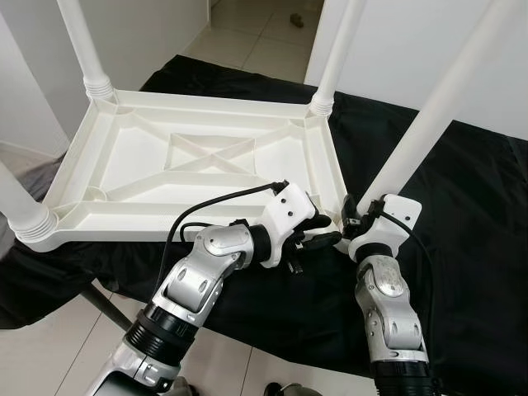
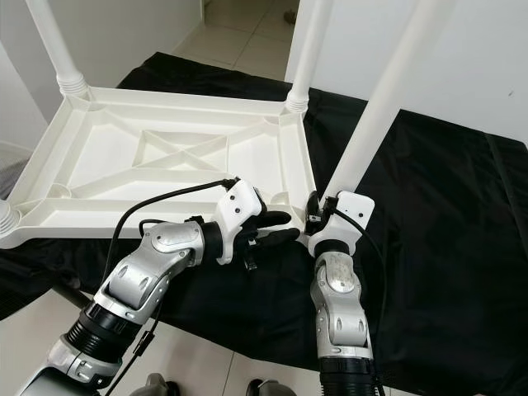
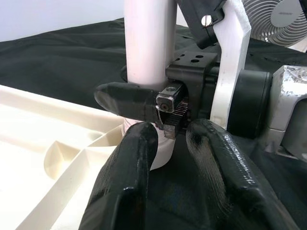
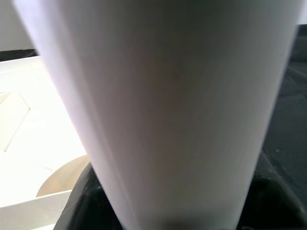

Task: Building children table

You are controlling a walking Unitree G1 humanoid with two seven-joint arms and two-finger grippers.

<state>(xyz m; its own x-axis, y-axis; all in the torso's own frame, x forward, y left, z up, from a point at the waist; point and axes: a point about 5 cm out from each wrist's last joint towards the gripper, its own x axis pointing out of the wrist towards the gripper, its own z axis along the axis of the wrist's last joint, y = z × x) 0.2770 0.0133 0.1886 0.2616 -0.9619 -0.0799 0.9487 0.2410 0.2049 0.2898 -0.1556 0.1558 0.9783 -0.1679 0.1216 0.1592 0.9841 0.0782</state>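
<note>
The white plastic tabletop (image 1: 124, 165) lies upside down on a black cloth (image 1: 462, 247). Three white legs stand in its corners: far left (image 1: 82, 41), far right (image 1: 338, 49) and near left (image 1: 16, 206). The fourth leg (image 1: 429, 124) rises at a slant from the near right corner. My right gripper (image 1: 351, 216) is shut on that leg's base, and the leg (image 4: 168, 96) is close and large in the right wrist view. My left gripper (image 1: 326, 238) is open just left of it at the table's near right corner, its fingers (image 3: 124, 191) holding nothing and pointing at the leg (image 3: 146, 48).
The black cloth covers a low surface that drops off near me onto pale tiled floor (image 1: 49, 346). White walls stand behind, with a doorway (image 1: 264, 33) at the far middle. A grey fan (image 3: 283, 19) shows in the left wrist view, beyond the right gripper.
</note>
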